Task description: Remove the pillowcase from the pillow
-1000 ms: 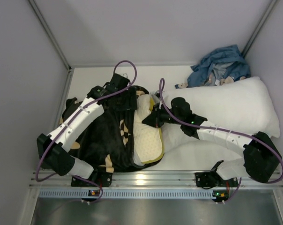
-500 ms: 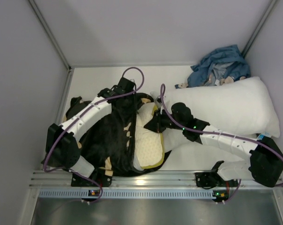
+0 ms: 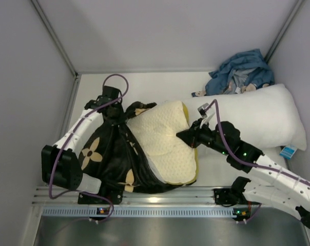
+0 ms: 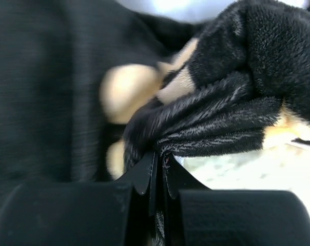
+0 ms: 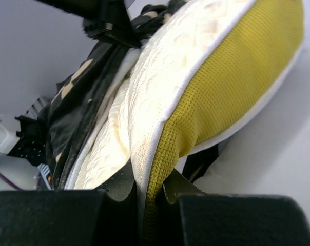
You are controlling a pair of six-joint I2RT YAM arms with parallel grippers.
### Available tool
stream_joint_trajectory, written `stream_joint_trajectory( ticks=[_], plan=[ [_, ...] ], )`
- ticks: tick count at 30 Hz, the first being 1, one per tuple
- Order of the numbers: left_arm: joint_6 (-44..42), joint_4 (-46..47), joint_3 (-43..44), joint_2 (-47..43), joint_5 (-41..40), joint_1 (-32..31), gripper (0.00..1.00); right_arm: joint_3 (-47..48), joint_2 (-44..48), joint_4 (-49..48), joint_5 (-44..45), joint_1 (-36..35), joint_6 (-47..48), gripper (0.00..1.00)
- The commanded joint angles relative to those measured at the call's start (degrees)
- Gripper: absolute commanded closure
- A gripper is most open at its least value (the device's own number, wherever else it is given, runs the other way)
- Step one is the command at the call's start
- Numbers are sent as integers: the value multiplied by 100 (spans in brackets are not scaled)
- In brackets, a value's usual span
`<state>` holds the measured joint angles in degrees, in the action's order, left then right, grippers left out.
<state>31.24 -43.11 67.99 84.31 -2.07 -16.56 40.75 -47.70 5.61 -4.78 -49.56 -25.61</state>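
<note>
Pillowcase (image 3: 106, 156): black plush fabric cover printed with tan four-petal flowers, bunched left of centre on the white bench (image 3: 91, 87).
Pillowcase axis: the long way runs from a pinched peak at the far end to the near metal rail (image 3: 160, 197). The open mouth faces right.
Pillow: cream-yellow quilted pillow (image 3: 162, 141) with an olive-yellow mesh edge, lying mid-bench. Most of its top is bare, and its left and near margins lie bare against the pillowcase.
Pillow axis: the long way runs far to near, slanting a little rightward toward the rail. The mesh edge faces right.
Left pincer (image 4: 156, 156): clamped tight on a gathered fold of the black pile at the cover's far end.
Right pincer (image 5: 147, 179): clamped on the pillow's right rim, one tip on the quilted face and one on the mesh band.
Hidden: how far the cover reaches under the pillow cannot be seen. The left part of the left wrist view is blurred, and the tan patches there are hard to read. The right arm's elbow is cut off at the lower right corner of the top view.
Around: large smooth white pillow (image 3: 257, 118) to the right, beyond the right arm. A crumpled blue cloth bundle (image 3: 239, 72) sits in the far right corner, just beside it.
</note>
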Motion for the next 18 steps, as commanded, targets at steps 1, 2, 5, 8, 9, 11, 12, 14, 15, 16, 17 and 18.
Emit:
stream_joint_trajectory(
  ticks=[1, 2, 5, 8, 9, 11, 12, 14, 15, 16, 17, 18],
  plan=[
    [-294, 84, -180, -617, -138, 451, 100, 196, 639, 28, 1319, -19, 188, 100],
    [-303, 127, -163, -774, 447, 486, 100, 214, 631, 28, 1313, 8, 161, 100],
    [-233, 320, -23, -1004, 2044, 487, 82, 389, 141, 37, 1023, 17, 48, 100],
    [4, 365, 83, -1364, 2658, 155, 3, 547, -281, 19, 987, 17, -172, 100],
    [74, 374, 57, -1522, 2615, 14, 1, 583, -362, 19, 987, 25, -216, 100],
    [355, 374, -144, -2057, 2510, -390, 1, 696, -563, 28, 1040, 34, -322, 100],
    [600, 382, -258, -2242, 2431, -505, 1, 732, -617, 28, 1066, 34, -348, 100],
    [934, 409, -766, -2839, 2264, -847, 1, 863, -731, 20, 1119, 34, -366, 100],
    [1284, 487, -969, -3033, 2141, -962, 1, 908, -758, 19, 1128, 34, -366, 100],
    [1453, 558, -1180, -3357, 2114, -1068, 1, 934, -758, 19, 1180, 43, -366, 100],
    [1603, 619, -1591, -3491, 2079, -1304, 1, 1004, -793, 28, 1215, 43, -366, 100],
    [1865, 681, -1787, -3605, 2026, -1437, 1, 1031, -802, 28, 1251, 43, -366, 100]
  ],
)
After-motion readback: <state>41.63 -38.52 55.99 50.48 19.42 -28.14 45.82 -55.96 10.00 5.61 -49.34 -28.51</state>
